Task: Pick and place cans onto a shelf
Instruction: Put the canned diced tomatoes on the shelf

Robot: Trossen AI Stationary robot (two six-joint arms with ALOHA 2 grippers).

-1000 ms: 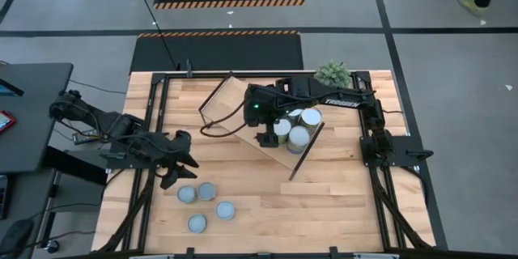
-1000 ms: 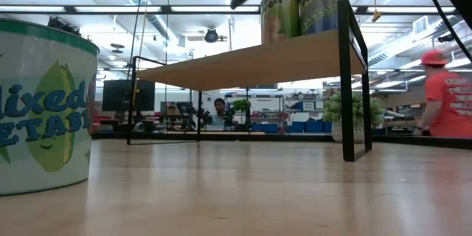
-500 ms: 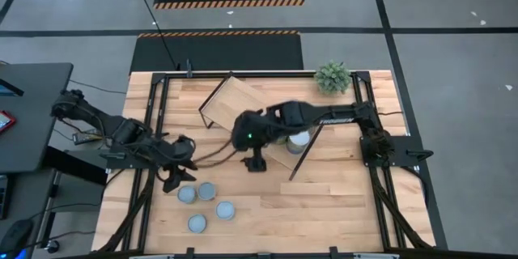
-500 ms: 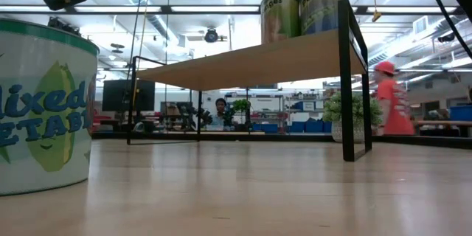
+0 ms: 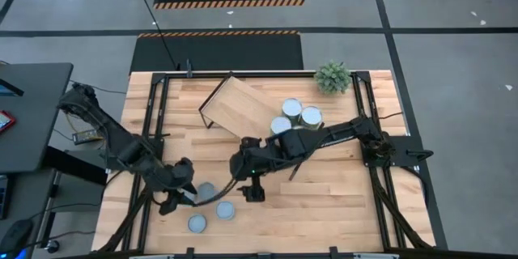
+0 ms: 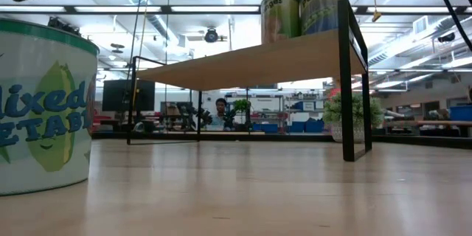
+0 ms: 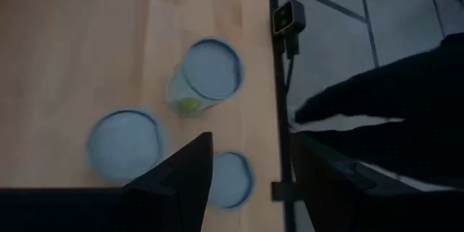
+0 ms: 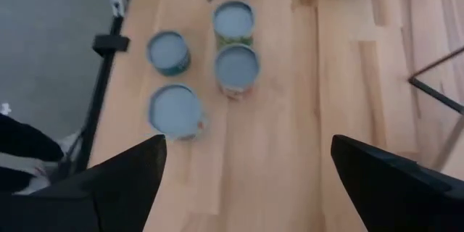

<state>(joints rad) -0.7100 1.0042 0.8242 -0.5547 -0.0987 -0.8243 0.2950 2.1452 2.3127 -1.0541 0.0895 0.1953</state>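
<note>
Three white-topped cans (image 5: 292,108) show on the light wood shelf (image 5: 239,107) at the table's far middle; in the low view two cans (image 6: 280,16) stand on its board (image 6: 251,63). Several pale blue-topped cans (image 5: 225,210) stand on the table near its front left, and all show in the right wrist view (image 8: 235,67). My left gripper (image 5: 180,191) is open above the leftmost of them; one can top (image 7: 230,179) shows below, between its fingers. My right gripper (image 5: 255,191) is open and empty just to the right of the blue cans.
A small green plant (image 5: 333,75) stands at the far right corner. The black frame rails (image 5: 154,129) run along the table's left and right sides. One can (image 6: 40,103) stands very close in the low view's left. Bare tabletop (image 5: 340,202) lies at the near right.
My right gripper has left the shelf and gone toward the table's near edge and a little left, ending beside the blue cans. My left gripper has gone toward the near edge, over the leftmost blue can. A person in red has walked out of sight behind the table.
</note>
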